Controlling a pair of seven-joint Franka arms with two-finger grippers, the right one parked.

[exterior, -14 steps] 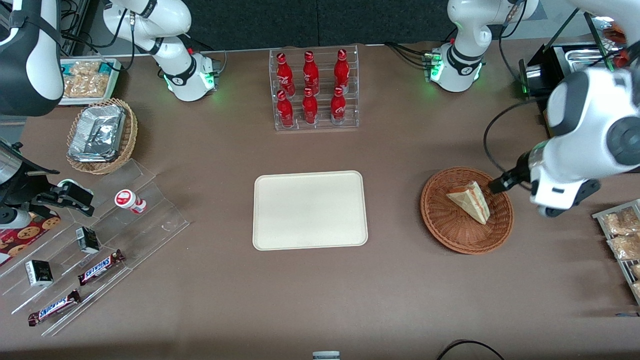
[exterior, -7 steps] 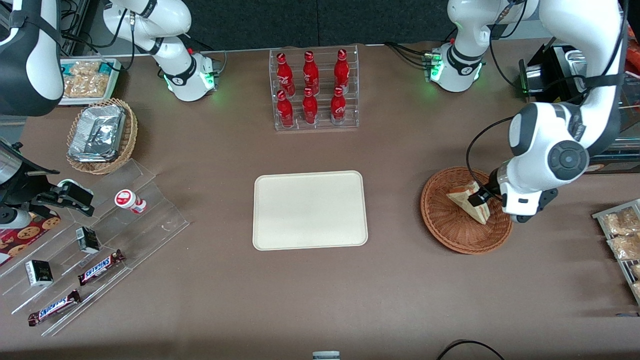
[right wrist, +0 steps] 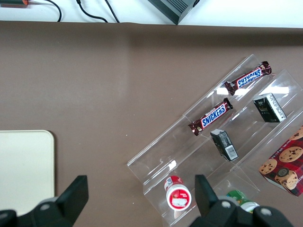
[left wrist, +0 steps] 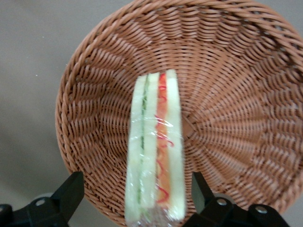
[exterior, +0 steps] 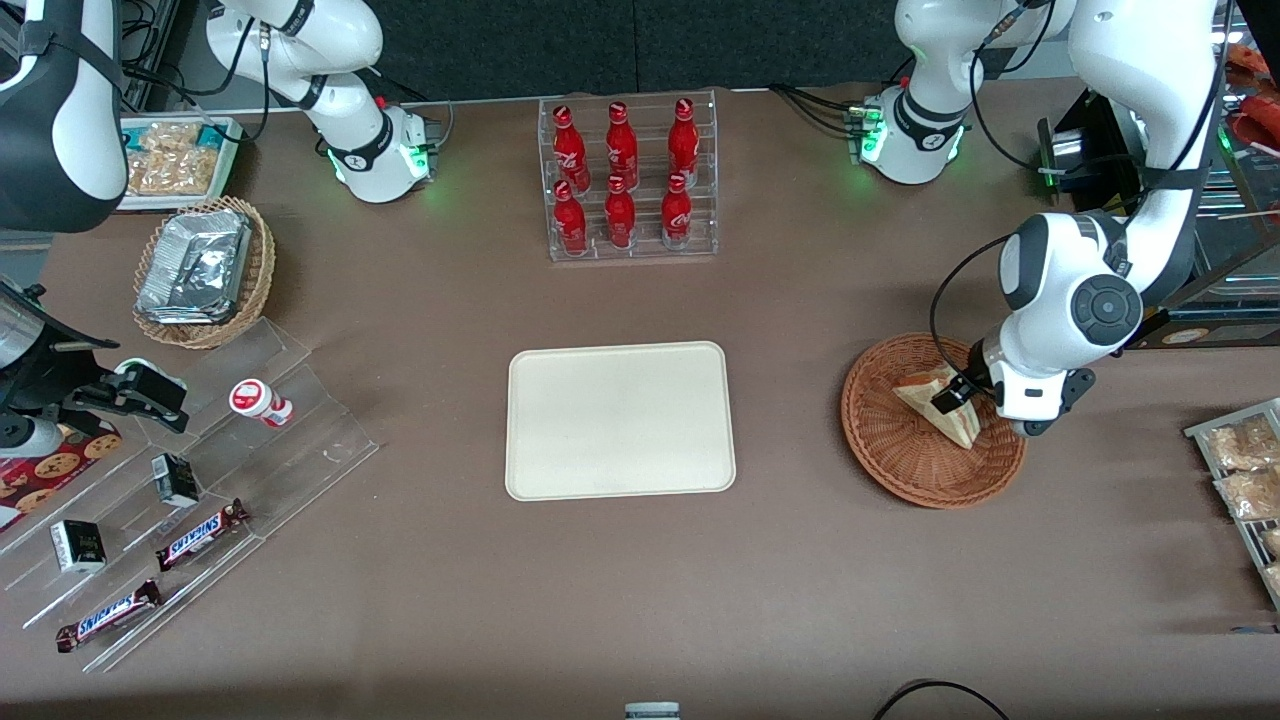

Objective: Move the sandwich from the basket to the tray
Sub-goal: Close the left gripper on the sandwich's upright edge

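The sandwich, a plastic-wrapped cream wedge with red and green filling, lies in the reddish-brown wicker basket toward the working arm's end of the table. In the left wrist view the sandwich stands on edge in the basket. My left gripper hangs just above the sandwich, open, with one finger on each side of it and a gap to each. The cream-beige tray lies flat at the table's middle and shows in the right wrist view too.
A clear rack of red bottles stands farther from the front camera than the tray. A tan basket of foil packs and stepped acrylic racks with snack bars lie toward the parked arm's end. Snack packs sit beside the basket.
My left gripper has come almost straight down over the sandwich, fingers now straddling it. The sandwich and basket have not moved.
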